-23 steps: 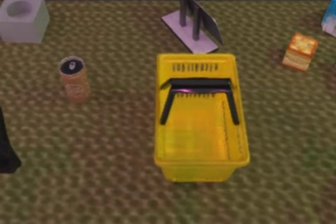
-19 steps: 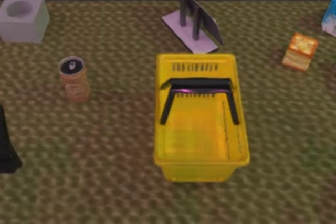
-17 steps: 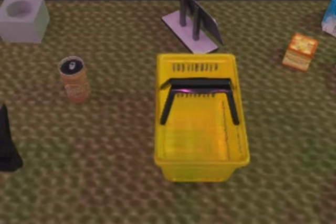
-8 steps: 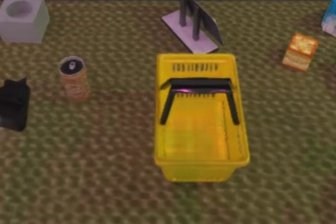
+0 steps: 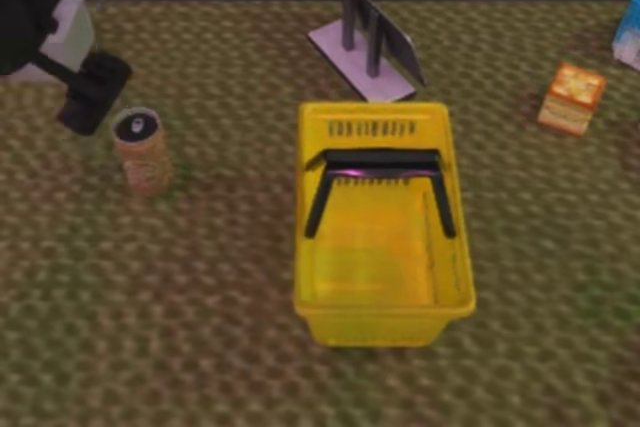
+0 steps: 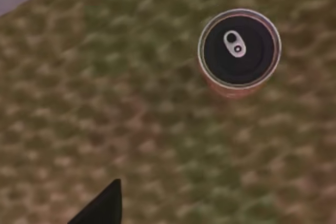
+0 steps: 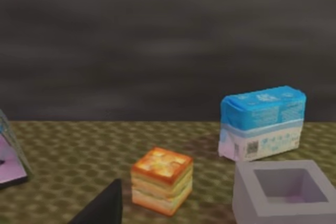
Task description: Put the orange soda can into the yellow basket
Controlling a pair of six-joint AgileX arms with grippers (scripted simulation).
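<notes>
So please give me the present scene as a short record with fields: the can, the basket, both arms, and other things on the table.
can: orange soda can upright on the table, at the left, not held
basket: yellow basket at centre, nothing seen inside, black handle folded down
left claw: above the table next to the can, not touching it
right arm: not in the top view
other things: orange-yellow box, blue-white pack, grey hollow block, tilted panel on a stand

The can stands upright on the table, well left of the basket; the stand lies behind the basket.
</notes>
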